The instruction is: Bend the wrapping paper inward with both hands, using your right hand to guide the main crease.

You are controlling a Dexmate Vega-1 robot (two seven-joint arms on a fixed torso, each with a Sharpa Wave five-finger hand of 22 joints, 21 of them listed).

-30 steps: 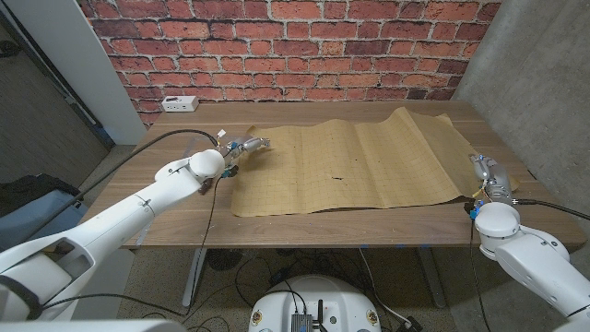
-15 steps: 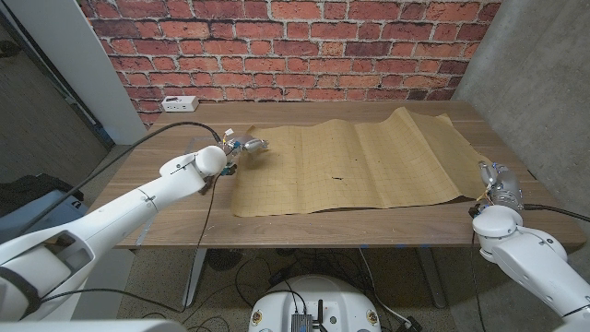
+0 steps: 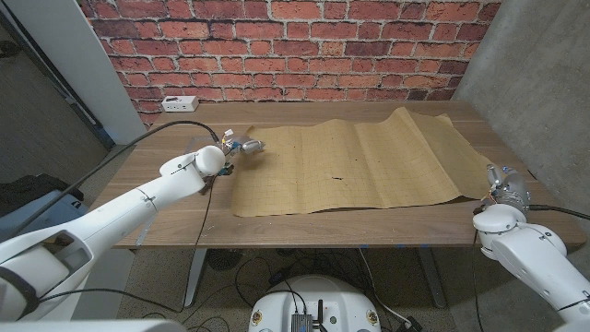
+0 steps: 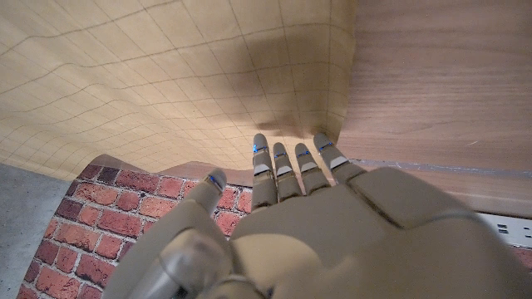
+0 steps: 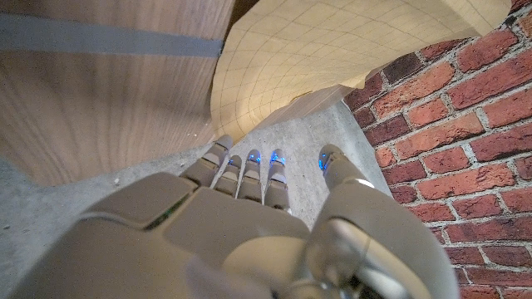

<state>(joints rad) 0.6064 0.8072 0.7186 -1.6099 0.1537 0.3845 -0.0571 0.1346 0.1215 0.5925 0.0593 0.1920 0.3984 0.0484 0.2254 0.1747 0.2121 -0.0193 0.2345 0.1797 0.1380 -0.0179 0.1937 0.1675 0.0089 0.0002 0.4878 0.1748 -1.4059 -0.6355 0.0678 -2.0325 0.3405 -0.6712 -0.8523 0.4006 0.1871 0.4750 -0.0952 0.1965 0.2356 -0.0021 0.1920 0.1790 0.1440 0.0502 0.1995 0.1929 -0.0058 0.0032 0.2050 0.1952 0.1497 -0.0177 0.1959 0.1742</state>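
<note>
wooden table [image 3: 277, 226] | white power strip [image 3: 179, 103] at far-left corner | brick wall [image 3: 277, 46] behind

The right hand [image 5: 249, 224], fingers extended and empty, draws away from the wrapping paper [image 5: 332, 50].

Wrapping paper [image 3: 355, 168]: tan, gridded sheet lay unrolled and wavy, one far corner lifted. Left hand [image 3: 241, 146] at one edge; right hand [image 3: 507, 187] just off the opposite edge.

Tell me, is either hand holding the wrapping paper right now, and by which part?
Neither holds anything. The left hand hovers open at the wrapping paper's left edge, fingers extended. The right hand is open beside the paper's right edge, apart from it.
</note>
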